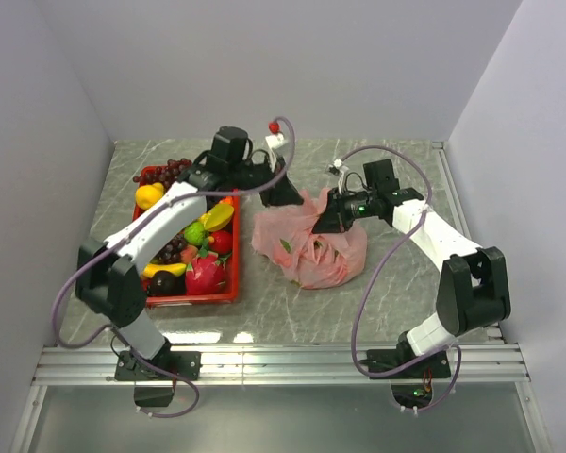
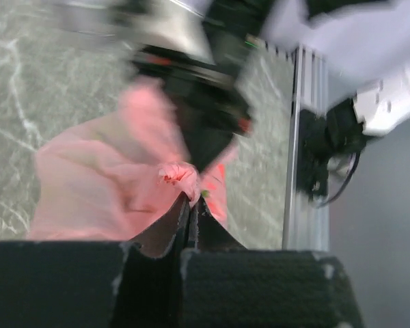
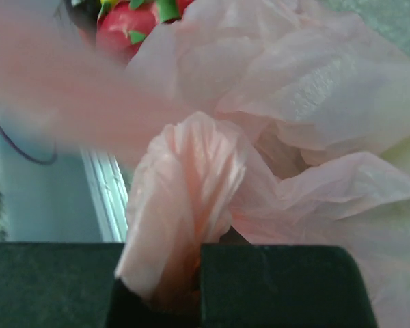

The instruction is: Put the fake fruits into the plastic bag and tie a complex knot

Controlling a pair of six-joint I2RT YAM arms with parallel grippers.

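Pinching gathered film of the plastic bag (image 1: 313, 253), which sits on the bench (image 1: 401, 179) between my arms, with left hand (image 2: 191, 207) and right hand (image 3: 169, 277) both clenched on it, I should pull apart evenly and gently so the film cinches without tearing.

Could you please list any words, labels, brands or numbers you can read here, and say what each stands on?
No text can be read in any view.
The plastic bag, the red tray and the fake fruits show no print.
Any marking on the left arm or right arm is too small or blurred to tell.
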